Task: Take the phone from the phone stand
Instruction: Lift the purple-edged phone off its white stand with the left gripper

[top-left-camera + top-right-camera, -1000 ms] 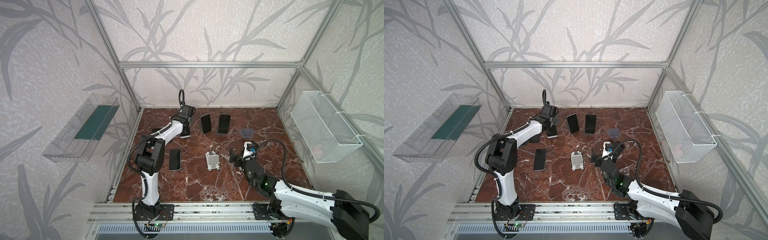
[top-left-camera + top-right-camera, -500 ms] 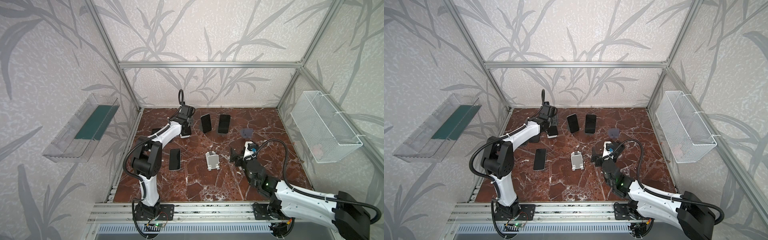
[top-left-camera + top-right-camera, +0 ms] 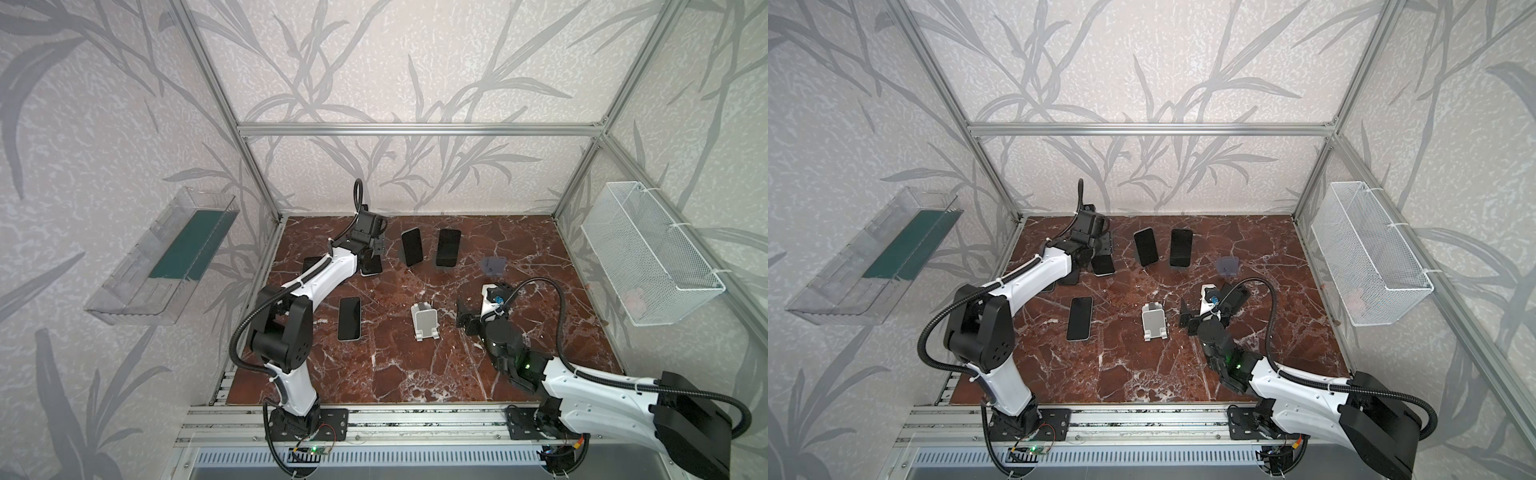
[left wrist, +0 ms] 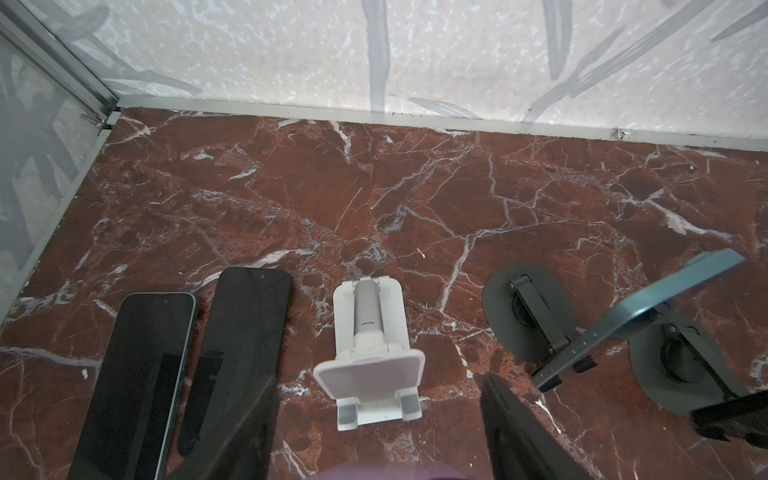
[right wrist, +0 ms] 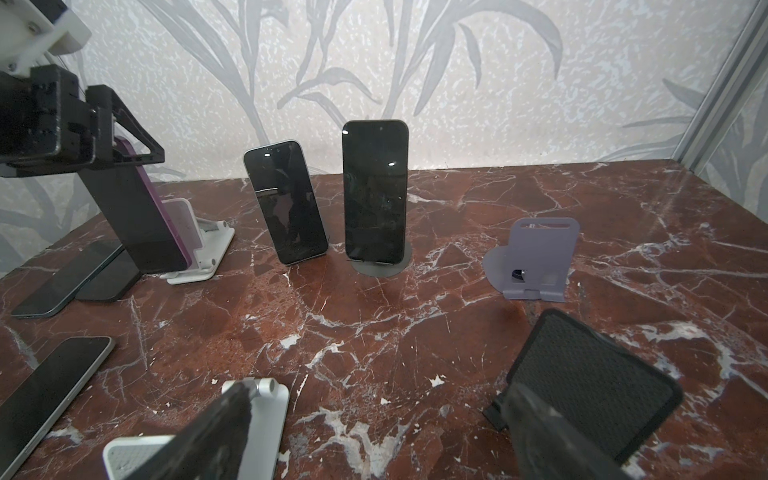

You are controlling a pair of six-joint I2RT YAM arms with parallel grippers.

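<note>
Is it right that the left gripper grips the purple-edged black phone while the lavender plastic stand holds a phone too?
Not quite. The left gripper does grip the purple-edged black phone, but the lavender plastic stand stands empty, as the right wrist view shows.

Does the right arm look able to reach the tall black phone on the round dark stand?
Probably yes: the right tool is open and empty, facing the phone, with only bare marble between them.
</note>
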